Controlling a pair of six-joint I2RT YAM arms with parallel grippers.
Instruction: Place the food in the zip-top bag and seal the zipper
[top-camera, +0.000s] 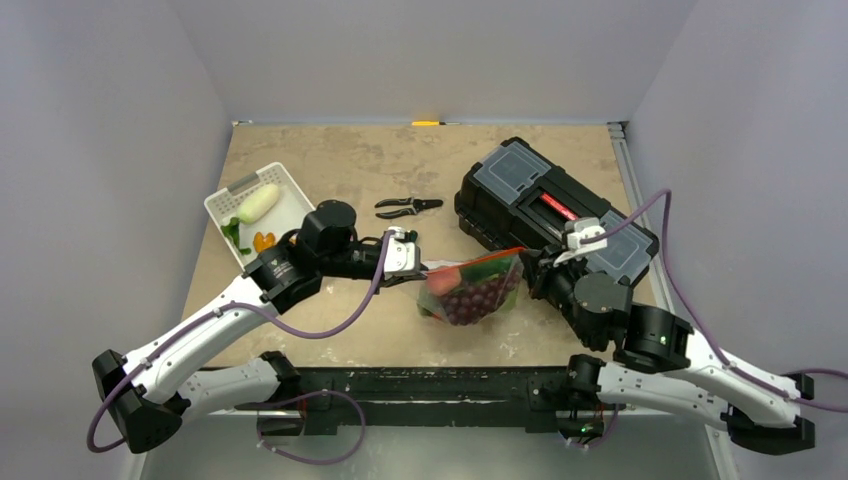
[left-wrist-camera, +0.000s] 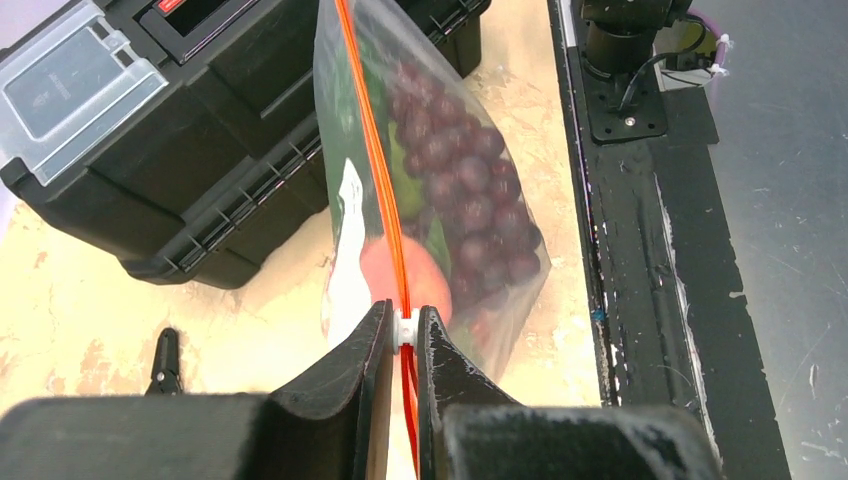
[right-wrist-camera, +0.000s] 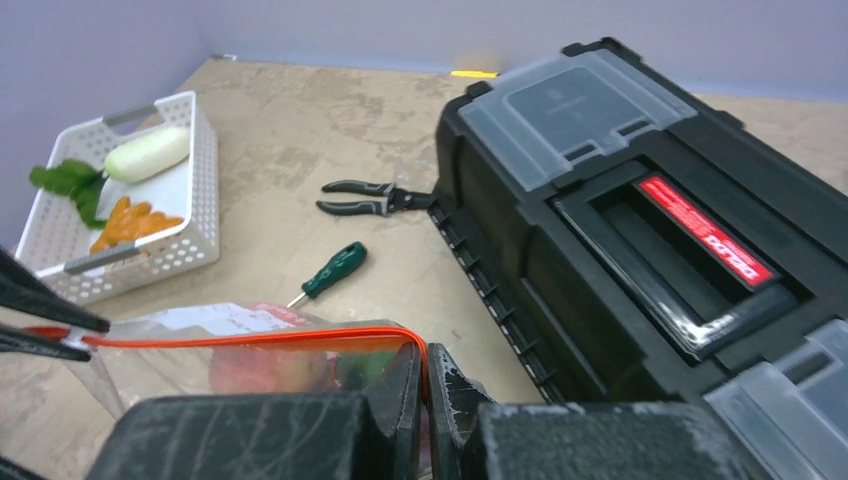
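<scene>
The zip-top bag (top-camera: 470, 290) hung between both arms, above the table (top-camera: 340, 160) near its front edge, with the grape bunch (left-wrist-camera: 470, 190) and the peach (left-wrist-camera: 420, 275) inside. The left gripper (left-wrist-camera: 404, 325) had its jaws clamped on the zipper (left-wrist-camera: 370, 150). The right gripper (right-wrist-camera: 425, 365) pinched the bag's opposite corner, jaws together. The white radish-like vegetable, the green leaves and the lumpy orange food lay in the white basket (top-camera: 225, 205) at the left edge.

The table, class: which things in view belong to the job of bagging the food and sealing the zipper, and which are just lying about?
Belong: zip-top bag, zipper, grapes and peach inside it, white radish-like vegetable, green leaves and lumpy orange food in the white basket, left tool pinching the zipper, right tool pinching the bag's corner.
Lying about: pliers, screwdriver, black toolbox.
</scene>
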